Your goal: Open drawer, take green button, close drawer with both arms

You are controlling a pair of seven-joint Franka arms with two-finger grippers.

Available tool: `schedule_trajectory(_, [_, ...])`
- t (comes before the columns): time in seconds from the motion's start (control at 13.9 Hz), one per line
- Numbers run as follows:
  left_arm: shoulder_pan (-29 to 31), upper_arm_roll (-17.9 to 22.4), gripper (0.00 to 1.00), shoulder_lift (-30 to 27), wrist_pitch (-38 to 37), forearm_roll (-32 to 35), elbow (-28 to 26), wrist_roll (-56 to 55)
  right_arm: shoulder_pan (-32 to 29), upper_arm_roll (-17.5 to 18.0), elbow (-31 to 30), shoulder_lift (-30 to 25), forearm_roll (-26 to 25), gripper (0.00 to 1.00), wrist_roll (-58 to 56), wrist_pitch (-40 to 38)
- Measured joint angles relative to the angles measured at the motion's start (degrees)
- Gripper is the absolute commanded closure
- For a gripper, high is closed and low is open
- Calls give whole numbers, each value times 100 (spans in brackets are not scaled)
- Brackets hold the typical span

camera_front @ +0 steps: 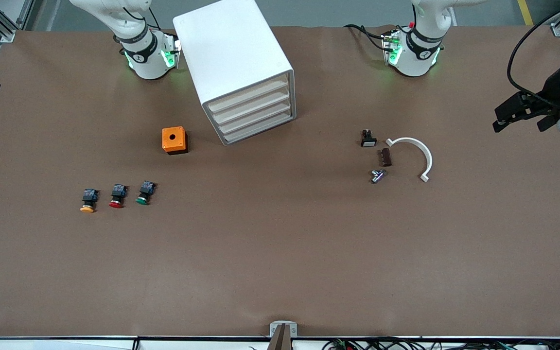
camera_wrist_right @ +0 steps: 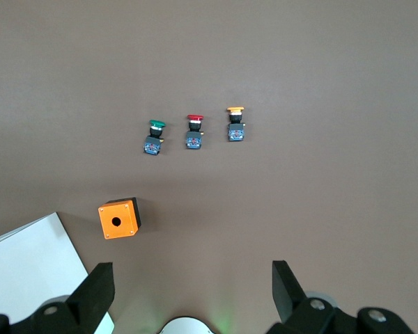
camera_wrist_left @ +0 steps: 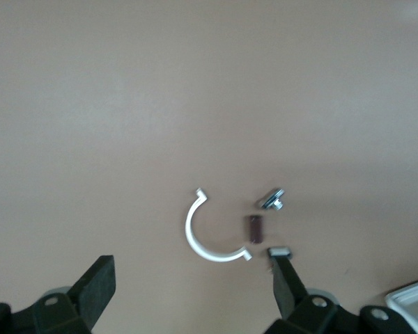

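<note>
The white cabinet (camera_front: 234, 53) stands between the two arm bases. All its cream-fronted drawers are shut, the bottom drawer (camera_front: 259, 127) among them. The green button (camera_front: 145, 192) (camera_wrist_right: 154, 136) lies on the table toward the right arm's end, beside a red button (camera_front: 117, 196) and a yellow-orange one (camera_front: 88, 200). My right gripper (camera_wrist_right: 193, 271) hangs open and empty high over its own base, out of the front view. My left gripper (camera_wrist_left: 190, 268) (camera_front: 518, 124) hangs open and empty in the air at the left arm's end of the table.
An orange box (camera_front: 174, 140) with a round hole sits beside the cabinet. Toward the left arm's end lie a white curved clip (camera_front: 416, 155), a brown block (camera_front: 386, 157), a small metal part (camera_front: 377, 176) and a black-and-white part (camera_front: 368, 138).
</note>
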Motion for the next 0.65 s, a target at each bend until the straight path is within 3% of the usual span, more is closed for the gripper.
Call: schedule_trajectory(0.65, [-10, -23, 0, 69, -364, 39, 1, 25, 2, 2, -5, -29, 0, 0, -7, 0])
